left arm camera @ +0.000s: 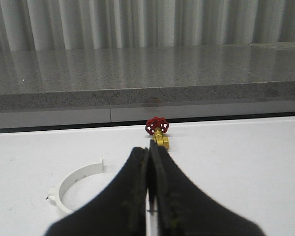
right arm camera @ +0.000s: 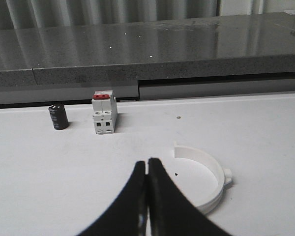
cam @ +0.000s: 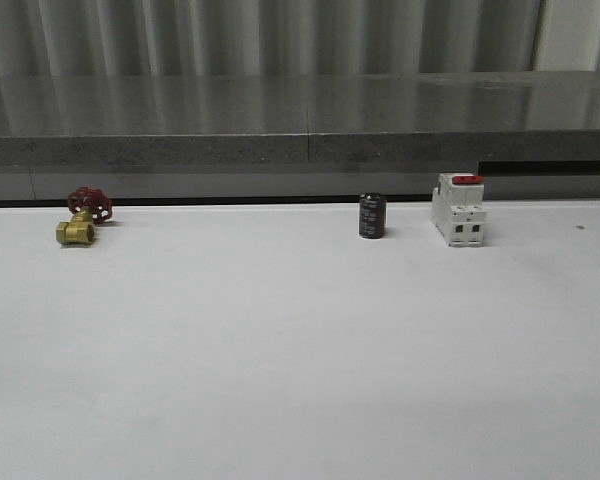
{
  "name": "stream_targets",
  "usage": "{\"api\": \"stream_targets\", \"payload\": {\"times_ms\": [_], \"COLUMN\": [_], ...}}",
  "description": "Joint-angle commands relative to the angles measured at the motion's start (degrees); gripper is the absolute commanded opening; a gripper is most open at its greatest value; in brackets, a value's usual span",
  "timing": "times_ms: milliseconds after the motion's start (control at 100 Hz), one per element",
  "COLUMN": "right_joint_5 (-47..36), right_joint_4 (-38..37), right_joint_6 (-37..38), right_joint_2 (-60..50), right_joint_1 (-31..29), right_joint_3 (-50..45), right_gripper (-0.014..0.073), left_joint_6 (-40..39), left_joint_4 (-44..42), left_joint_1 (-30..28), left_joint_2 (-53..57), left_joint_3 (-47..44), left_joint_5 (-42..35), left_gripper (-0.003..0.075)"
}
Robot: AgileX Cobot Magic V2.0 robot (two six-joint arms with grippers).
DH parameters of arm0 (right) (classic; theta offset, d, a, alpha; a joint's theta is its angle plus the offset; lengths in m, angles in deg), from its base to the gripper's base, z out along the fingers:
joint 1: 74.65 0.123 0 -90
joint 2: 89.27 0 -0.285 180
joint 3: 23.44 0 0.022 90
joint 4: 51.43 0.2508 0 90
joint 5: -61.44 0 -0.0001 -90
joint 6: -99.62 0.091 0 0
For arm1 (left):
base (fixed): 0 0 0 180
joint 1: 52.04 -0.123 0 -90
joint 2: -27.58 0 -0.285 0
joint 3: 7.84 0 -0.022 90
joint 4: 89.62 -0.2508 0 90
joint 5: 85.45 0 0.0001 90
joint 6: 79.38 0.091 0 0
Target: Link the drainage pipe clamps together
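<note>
One white half-ring drainage pipe clamp point(left arm camera: 71, 187) lies flat on the white table in the left wrist view, beside my left gripper point(left arm camera: 150, 150), which is shut with nothing in it. The other white half-ring clamp point(right arm camera: 206, 179) lies on the table in the right wrist view, close beside my right gripper point(right arm camera: 147, 162), also shut and holding nothing. Each clamp is partly hidden behind the black fingers. The two clamps lie apart, each by its own gripper.
At the table's far edge stand a brass valve with red handwheel point(cam: 83, 215), a small black cylinder point(cam: 372, 216) and a white breaker with red top point(cam: 458, 208). A grey stone ledge point(cam: 300, 115) runs behind the table point(cam: 300, 350).
</note>
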Motion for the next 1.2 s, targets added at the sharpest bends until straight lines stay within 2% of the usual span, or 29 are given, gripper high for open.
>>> {"api": "stream_targets", "payload": {"times_ms": [0,560,690,820,1000,1190], "right_joint_5": [-4.88,-4.88,-4.88,-4.88,-4.88,-4.88], "right_joint_4": [-0.16,-0.16,-0.16,-0.16,-0.16,-0.16], "right_joint_6": [-0.36,-0.36,-0.36,-0.36,-0.36,-0.36], "right_joint_2": [-1.11,-1.11,-1.11,-1.11,-1.11,-1.11], "right_joint_1": [-0.21,-0.21,-0.21,-0.21,-0.21,-0.21], "right_joint_3": [0.97,0.97,0.97,0.97,0.97,0.97], "right_gripper": [-0.0067,-0.0067,-0.0067,-0.0067,-0.0067,-0.0067], "left_joint_6": [-0.48,-0.48,-0.48,-0.62,-0.62,-0.62], "left_joint_4": [0.08,0.09,0.78,1.49,1.49,1.9], "left_joint_1": [-0.1,-0.1,-0.1,-0.1,-0.1,-0.1], "left_joint_2": [1.58,1.58,-0.57,-6.08,-17.64,-28.26], "left_joint_3": [-2.44,-0.59,5.88,16.59,33.9,46.3], "left_joint_5": [-4.13,-6.43,0.23,5.46,22.77,38.83], "left_gripper": [-0.0021,-0.0021,-0.0021,-0.0021,-0.0021,-0.0021]}}
